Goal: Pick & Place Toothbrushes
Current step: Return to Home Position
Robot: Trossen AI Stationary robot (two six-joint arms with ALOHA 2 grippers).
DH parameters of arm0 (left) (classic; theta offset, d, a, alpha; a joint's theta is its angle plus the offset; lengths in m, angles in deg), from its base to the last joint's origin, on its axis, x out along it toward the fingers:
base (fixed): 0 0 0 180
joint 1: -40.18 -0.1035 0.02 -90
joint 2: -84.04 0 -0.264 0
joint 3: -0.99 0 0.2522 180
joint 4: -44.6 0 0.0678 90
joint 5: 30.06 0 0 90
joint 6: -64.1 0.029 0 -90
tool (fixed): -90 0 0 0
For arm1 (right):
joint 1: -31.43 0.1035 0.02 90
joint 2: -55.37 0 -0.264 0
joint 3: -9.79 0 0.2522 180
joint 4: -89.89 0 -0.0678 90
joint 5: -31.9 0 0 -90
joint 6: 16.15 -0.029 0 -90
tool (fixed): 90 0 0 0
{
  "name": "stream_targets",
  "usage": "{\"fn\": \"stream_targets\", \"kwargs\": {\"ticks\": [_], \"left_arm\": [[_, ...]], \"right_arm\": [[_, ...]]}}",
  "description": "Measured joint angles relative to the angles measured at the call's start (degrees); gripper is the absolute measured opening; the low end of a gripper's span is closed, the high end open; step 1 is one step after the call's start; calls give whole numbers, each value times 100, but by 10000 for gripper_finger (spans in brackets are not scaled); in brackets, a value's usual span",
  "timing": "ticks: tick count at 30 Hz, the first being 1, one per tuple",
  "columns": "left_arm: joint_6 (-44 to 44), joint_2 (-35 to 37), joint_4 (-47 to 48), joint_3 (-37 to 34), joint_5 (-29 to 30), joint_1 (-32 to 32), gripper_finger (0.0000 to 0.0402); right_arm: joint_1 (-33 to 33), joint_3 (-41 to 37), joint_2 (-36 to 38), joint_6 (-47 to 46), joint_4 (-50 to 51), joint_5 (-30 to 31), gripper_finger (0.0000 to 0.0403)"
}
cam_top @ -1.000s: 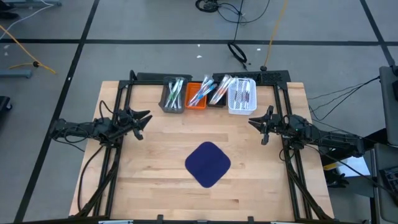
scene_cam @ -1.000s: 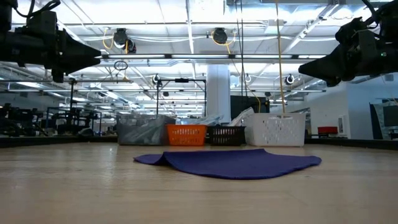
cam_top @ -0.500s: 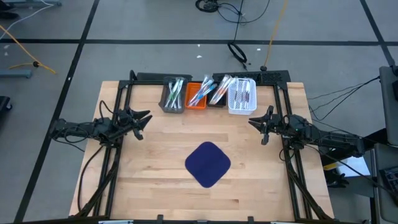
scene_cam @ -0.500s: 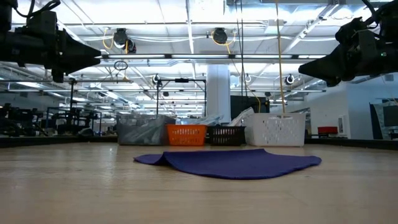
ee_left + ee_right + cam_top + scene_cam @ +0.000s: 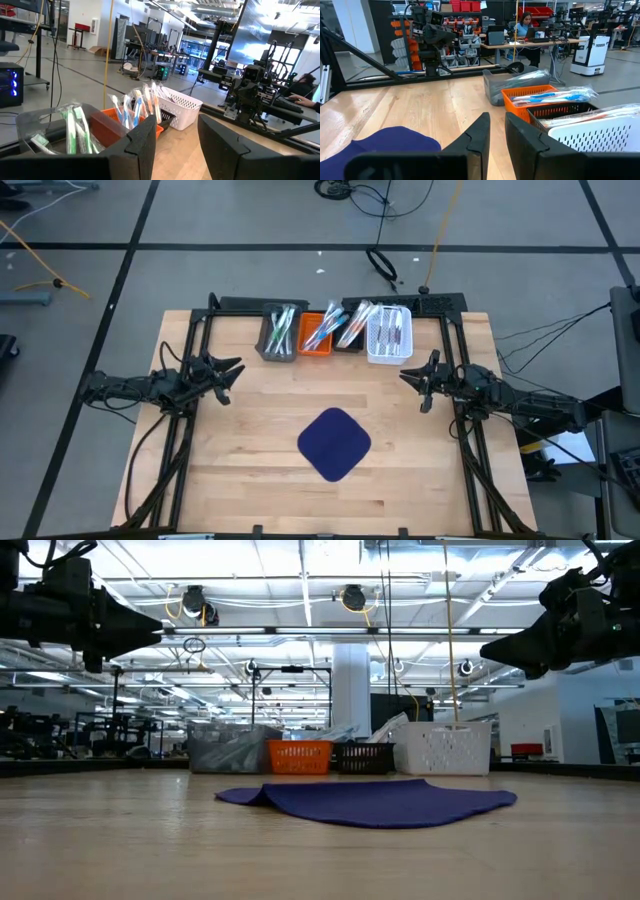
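Toothbrushes lie in four small bins in a row at the table's far edge: grey (image 5: 278,333), orange (image 5: 317,336), black (image 5: 349,332) and white (image 5: 390,334). Green ones (image 5: 75,131) stand in the grey bin, blue and white ones (image 5: 134,107) in the orange. My left gripper (image 5: 232,370) hovers level above the table's left side, open and pointing toward the table's middle. Above the right side my right gripper (image 5: 408,377) also hovers level, with only a narrow gap between its fingers (image 5: 497,122). Neither has anything between its fingers.
A dark blue square mat (image 5: 334,443) lies on the wood in the middle, nearer the front edge, with one edge slightly rumpled (image 5: 250,796). Black frame rails (image 5: 190,350) run along both sides and the back. A person (image 5: 525,22) sits at a desk in the room beyond.
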Motion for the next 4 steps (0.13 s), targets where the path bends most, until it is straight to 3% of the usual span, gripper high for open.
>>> {"fn": "stream_targets", "kwargs": {"ticks": [4], "left_arm": [[-1, 0, -1, 0, 0, 0, 145]], "right_arm": [[0, 0, 0, -2, -1, 0, 50]]}}
